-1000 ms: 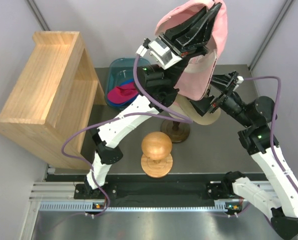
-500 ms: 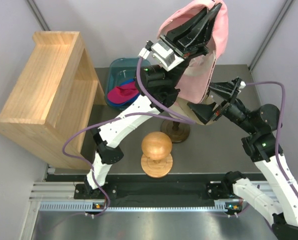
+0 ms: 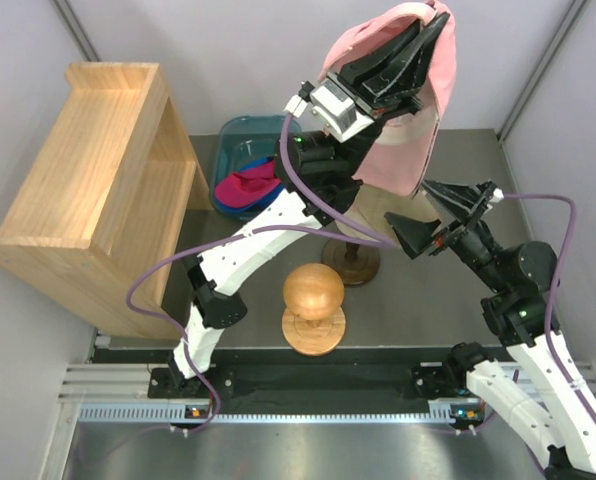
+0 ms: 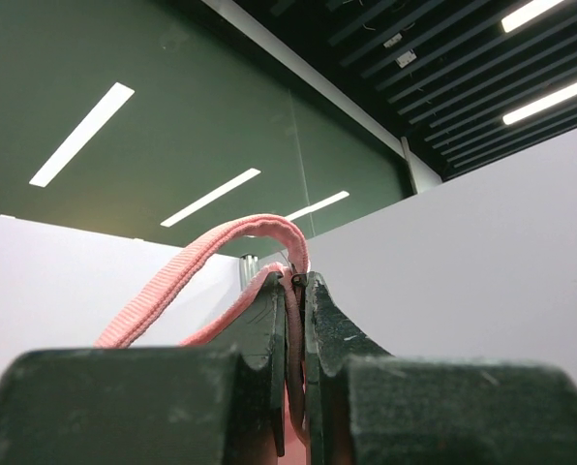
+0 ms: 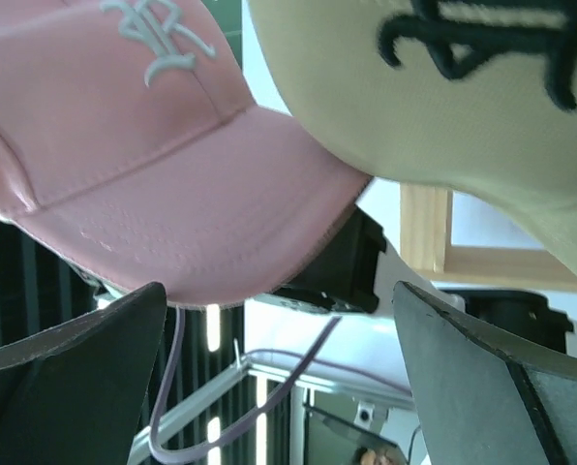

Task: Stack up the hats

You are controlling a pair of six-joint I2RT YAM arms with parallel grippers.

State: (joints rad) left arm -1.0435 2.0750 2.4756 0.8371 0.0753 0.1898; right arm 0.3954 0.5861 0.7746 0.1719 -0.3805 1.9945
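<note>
The left gripper [image 4: 299, 291] is pinching the pink hat [image 3: 403, 140] tight by its strap, holding it up high so it is hanging open over the tan hat [image 5: 443, 107] (probably ready for dropping on top). The right gripper [image 3: 408, 203] is gaping wide, holding nothing, hovering just beside both hats.

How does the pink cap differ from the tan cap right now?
The pink cap hangs pinched in the left gripper; the tan cap is unheld. The pink cap's embroidery is pale, the tan cap's black. Both are cloth caps with embroidered fronts.
</note>
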